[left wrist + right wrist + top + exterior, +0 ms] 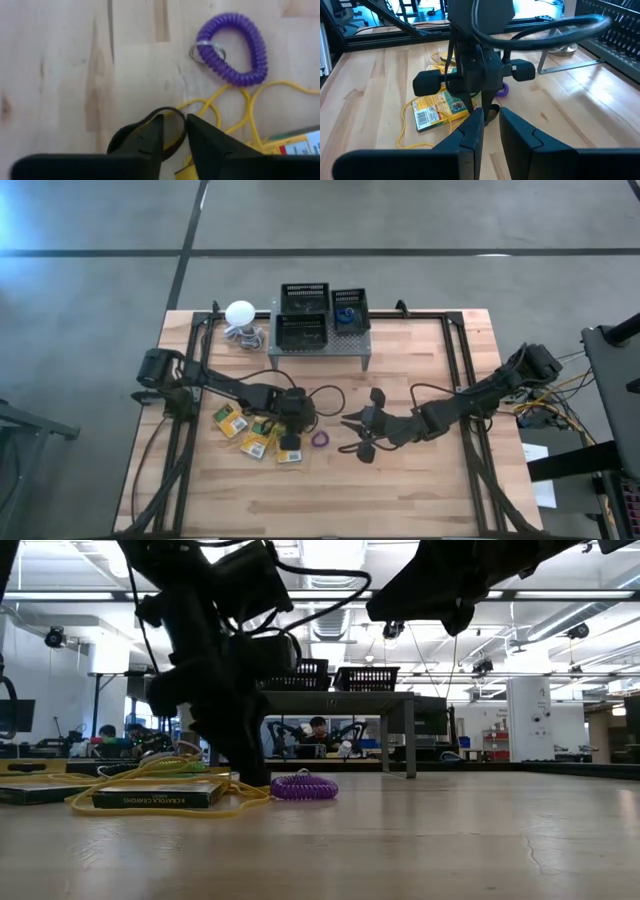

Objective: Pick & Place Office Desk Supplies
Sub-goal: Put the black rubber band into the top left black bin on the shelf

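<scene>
Several yellow-and-green flat boxes (258, 442) lie flat at the table's middle left, with thin yellow rubber bands (240, 112) draped over and beside them. Just to their right, a purple coiled ring (320, 440) with a small metal ring lies flat. My left gripper (175, 122) points steeply down at the table beside the boxes, open by a narrow gap astride the edge of a thin black loop (167, 108). To the right, my right gripper (491, 117) hovers above the table facing the left one. Its fingers are a narrow gap apart with nothing between them. My left gripper comes from above, slanting toward the table's right. One finger (155, 132) stands over the inside of the black loop and the other just outside its edge (184, 122). The loop lies flat on the table. I cannot tell whether the fingers touch it.
At the far edge a grey perforated stand (357, 345) carries black mesh trays (305, 300), one holding a blue ring (347, 313). A white ball with coiled cord (240, 312) sits left of it. Bare wood lies toward the near edge and right.
</scene>
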